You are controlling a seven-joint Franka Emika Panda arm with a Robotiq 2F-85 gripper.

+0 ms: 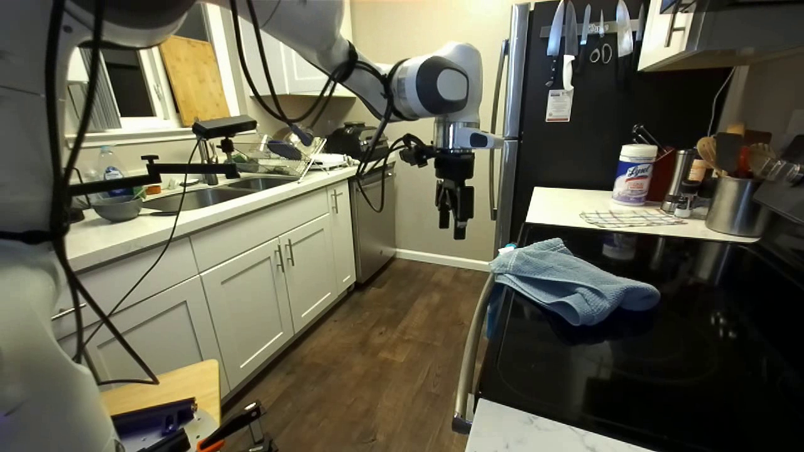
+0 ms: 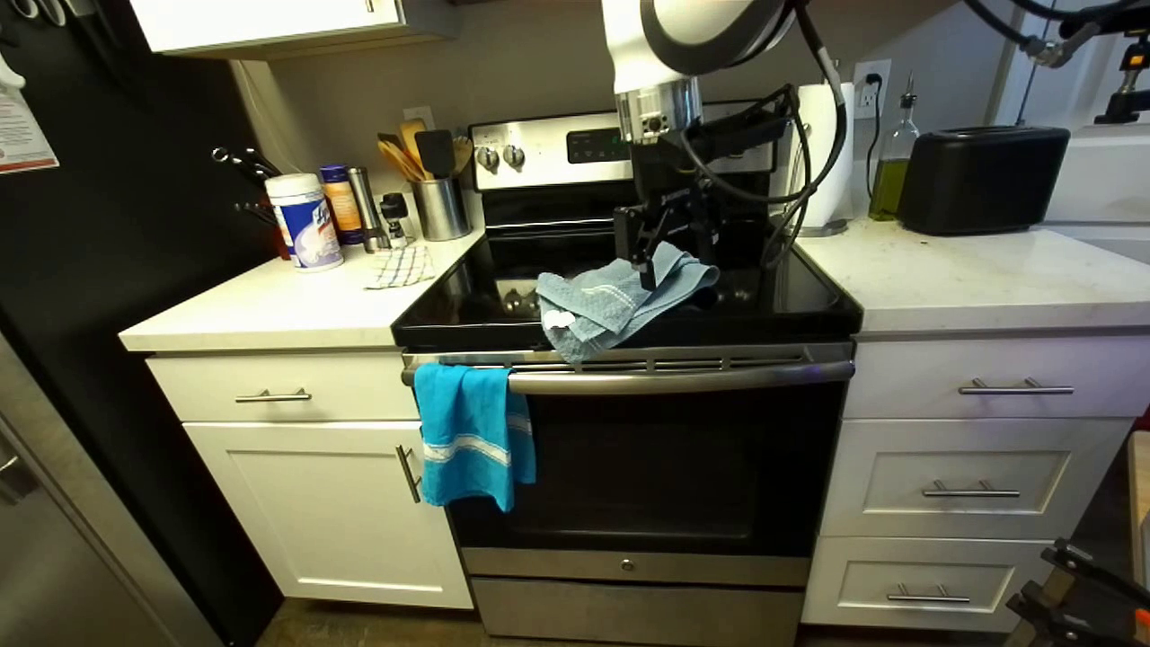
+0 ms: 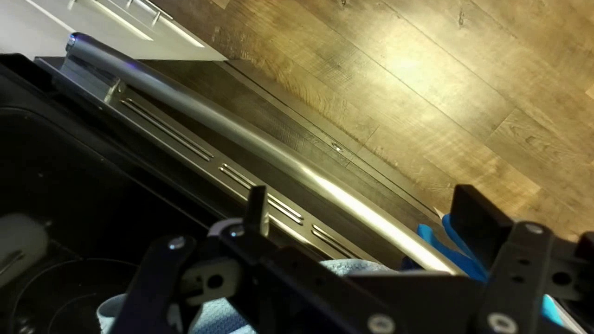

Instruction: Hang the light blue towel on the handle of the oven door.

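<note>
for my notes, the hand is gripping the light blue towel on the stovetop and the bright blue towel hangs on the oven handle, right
Not gripping: an exterior view shows the hand clear of the light blue towel on the stovetop. The bright blue towel does hang on the oven handle.

From here I count one soft dusty-blue towel (image 1: pixel 575 282); one turquoise towel (image 2: pixel 467 431); one checked cloth (image 2: pixel 402 268): three in all; one silver-grey metal oven handle (image 2: pixel 683 382).
</note>
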